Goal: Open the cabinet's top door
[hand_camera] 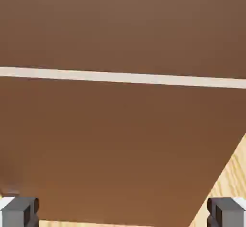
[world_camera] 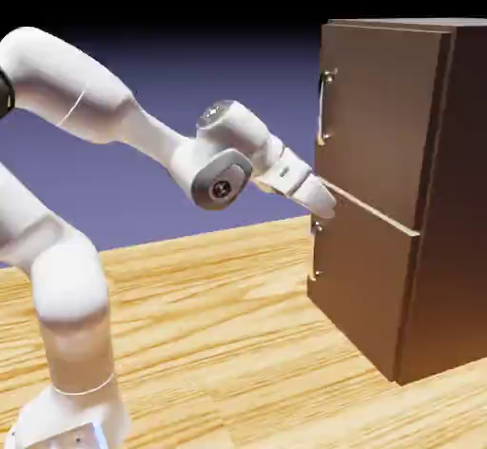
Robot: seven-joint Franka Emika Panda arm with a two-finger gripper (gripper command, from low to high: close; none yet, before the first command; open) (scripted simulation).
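The dark brown cabinet (world_camera: 447, 200) stands on the table at the exterior view's right. Its top door (world_camera: 380, 114) is shut flat, with a vertical silver handle (world_camera: 325, 105) at its left edge. My gripper (world_camera: 323, 204) is just in front of the seam between the two doors, below that handle and touching nothing. In the hand view wood fills the picture: the top door (hand_camera: 120, 24) lies above a pale seam line (hand_camera: 125, 77). My gripper (hand_camera: 123, 214) is open, its grey fingertips (hand_camera: 19, 212) far apart at the bottom corners with nothing between them.
The shorter lower door (world_camera: 366, 281) has a small handle (world_camera: 315, 247) at its left edge, right under my hand. The light wooden table (world_camera: 219, 342) stretches in front of the cabinet, and a strip of the table (hand_camera: 230, 182) shows at the hand view's lower right.
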